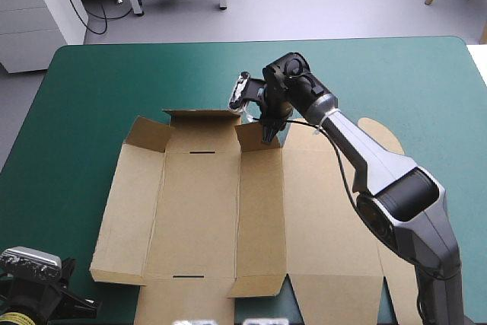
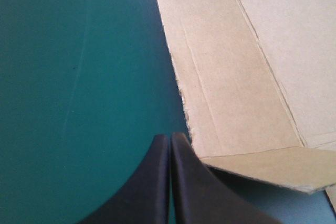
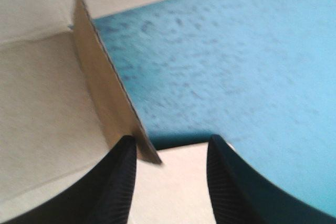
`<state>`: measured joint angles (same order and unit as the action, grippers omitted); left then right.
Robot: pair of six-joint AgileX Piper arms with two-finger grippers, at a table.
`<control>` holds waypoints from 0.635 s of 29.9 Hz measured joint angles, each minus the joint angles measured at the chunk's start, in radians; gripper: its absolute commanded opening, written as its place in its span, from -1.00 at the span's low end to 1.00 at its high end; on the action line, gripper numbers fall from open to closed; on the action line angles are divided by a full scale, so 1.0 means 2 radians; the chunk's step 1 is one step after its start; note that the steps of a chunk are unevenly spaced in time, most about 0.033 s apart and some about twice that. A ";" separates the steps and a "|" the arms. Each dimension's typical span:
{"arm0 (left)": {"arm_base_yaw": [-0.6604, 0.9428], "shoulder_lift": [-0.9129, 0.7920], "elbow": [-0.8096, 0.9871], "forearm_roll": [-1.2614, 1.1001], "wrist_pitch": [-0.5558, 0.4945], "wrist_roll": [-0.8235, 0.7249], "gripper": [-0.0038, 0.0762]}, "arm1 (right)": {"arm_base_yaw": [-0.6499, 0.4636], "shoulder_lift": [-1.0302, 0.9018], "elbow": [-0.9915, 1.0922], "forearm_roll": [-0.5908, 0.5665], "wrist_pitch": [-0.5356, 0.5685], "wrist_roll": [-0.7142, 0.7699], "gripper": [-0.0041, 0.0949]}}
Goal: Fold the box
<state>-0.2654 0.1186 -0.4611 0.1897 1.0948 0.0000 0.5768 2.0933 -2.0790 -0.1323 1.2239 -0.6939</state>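
The box point(image 1: 198, 211), a cut sheet of brown corrugated board, lay spread across the middle of the table on its teal-green cover point(image 1: 91, 89). The small flaps along its far edge were tipped up a little. The right claw point(image 1: 270, 133), two broad black curved fingers, stood at that far edge. It pointed down at a short upright flap point(image 1: 259, 136) near the middle of the sheet's far side. The left claw point(image 2: 169, 140) sat low at the near left corner of the table, just off the box's near left corner and apart from it.

From above I could not make out the gap of either claw. The right wrist view settled it for that arm: its fingers stood apart and gripped nothing. The flap's thin edge rose between them, close against one finger, though I couldn't tell whether it touched. The left wrist view showed the other pair pressed together in one point over bare cover, holding nothing, with the board's ragged edge just ahead and to one side.
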 measured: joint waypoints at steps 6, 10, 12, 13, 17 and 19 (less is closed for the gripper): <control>0.000 0.000 0.000 0.000 0.000 0.000 -0.93 | -0.017 -0.056 0.000 -0.055 0.002 0.066 -0.31; 0.000 0.000 0.000 0.000 0.000 0.000 -0.93 | -0.044 -0.098 0.013 -0.065 0.002 0.111 -0.45; 0.000 0.000 0.000 0.000 0.000 0.000 -0.93 | -0.064 -0.118 0.029 -0.073 0.003 0.128 -0.64; 0.000 0.000 0.000 0.000 0.000 0.000 -0.93 | -0.077 -0.130 0.040 -0.075 0.003 0.134 -0.73; 0.000 0.000 0.000 0.000 0.000 0.000 -0.93 | -0.127 -0.178 0.088 -0.077 0.004 0.161 -0.95; 0.000 0.000 0.000 0.000 0.000 0.000 -0.93 | -0.161 -0.204 0.118 -0.075 0.004 0.172 -0.96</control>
<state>-0.2654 0.1186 -0.4611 0.1897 1.0948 0.0000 0.2551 1.6850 -1.8436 -0.2829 1.2312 -0.3498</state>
